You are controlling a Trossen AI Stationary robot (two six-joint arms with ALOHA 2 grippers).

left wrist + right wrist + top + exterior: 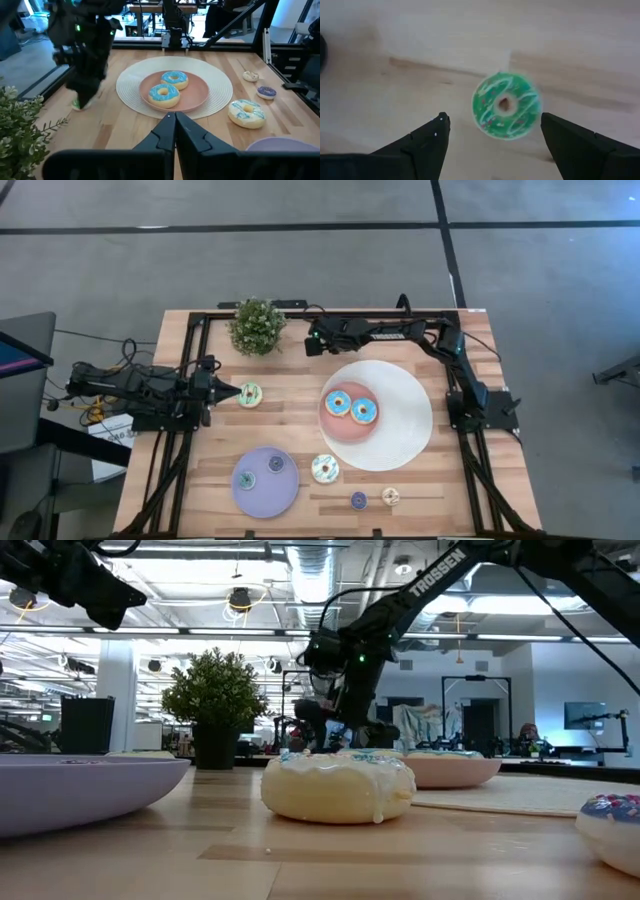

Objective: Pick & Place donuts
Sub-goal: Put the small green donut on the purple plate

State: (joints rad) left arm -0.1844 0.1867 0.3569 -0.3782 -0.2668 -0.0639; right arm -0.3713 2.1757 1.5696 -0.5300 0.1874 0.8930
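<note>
While right gripper was held above green donut on bare table near plant, fingers were spread wide, nothing grasped. Left gripper was seen pinched closed, empty, well above pale-iced donut. Two blue donuts were seen on pink plate. Two tiny rings were seen on lavender plate.

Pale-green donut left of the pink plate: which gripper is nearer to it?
Left. The left gripper points nearly level, its tip well above the donut. The right gripper is farther off, by the plant.
</note>
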